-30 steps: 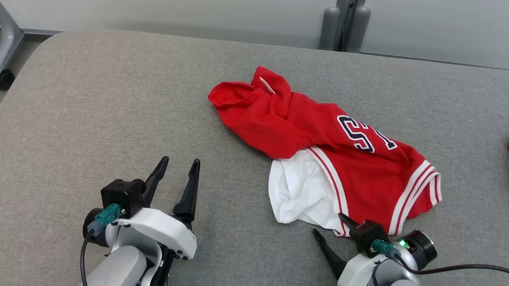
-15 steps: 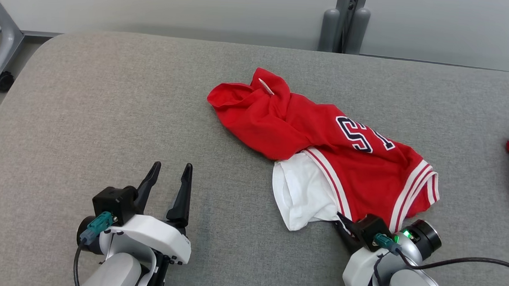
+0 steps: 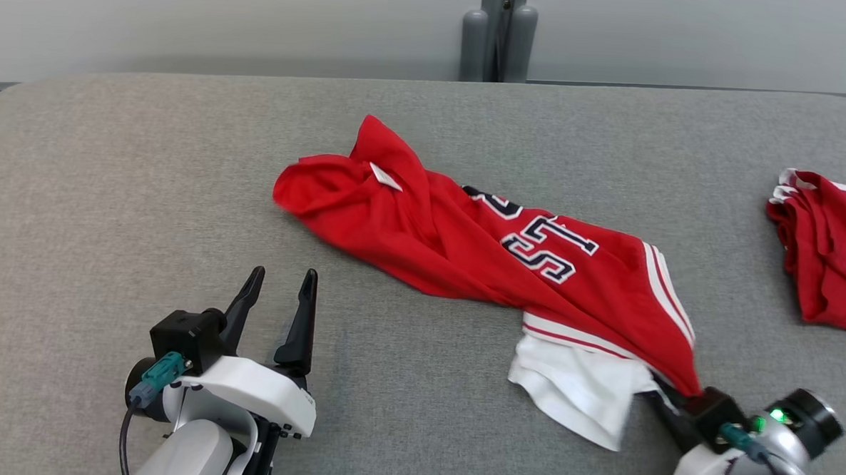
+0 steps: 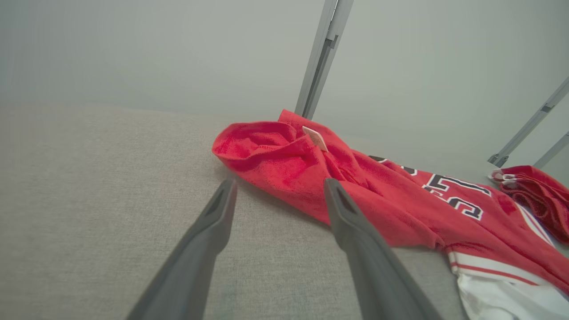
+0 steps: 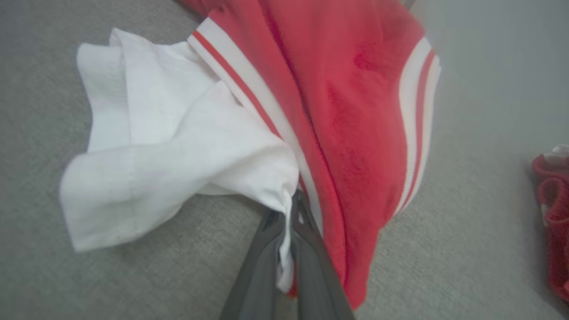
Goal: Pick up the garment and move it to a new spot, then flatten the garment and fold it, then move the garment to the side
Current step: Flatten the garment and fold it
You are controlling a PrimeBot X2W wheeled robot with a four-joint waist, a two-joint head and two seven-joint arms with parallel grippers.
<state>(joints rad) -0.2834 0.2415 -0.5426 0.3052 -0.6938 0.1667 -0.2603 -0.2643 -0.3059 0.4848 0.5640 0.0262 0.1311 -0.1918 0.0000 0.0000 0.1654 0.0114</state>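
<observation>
Right wrist view has the right gripper (image 5: 291,213) pinched tight on the garment (image 5: 355,111), catching white lining and striped red hem together. On the grey bench (image 3: 148,147) the garment lies stretched from the middle towards the near right corner. The left gripper (image 3: 283,273) hovers by the near edge, fingers apart, holding nothing. To my eye the pinch is thin, so the carry wants a slow, steady lift. It should steer away from the other red garment (image 3: 829,262) at the right edge, or the two could tangle.
</observation>
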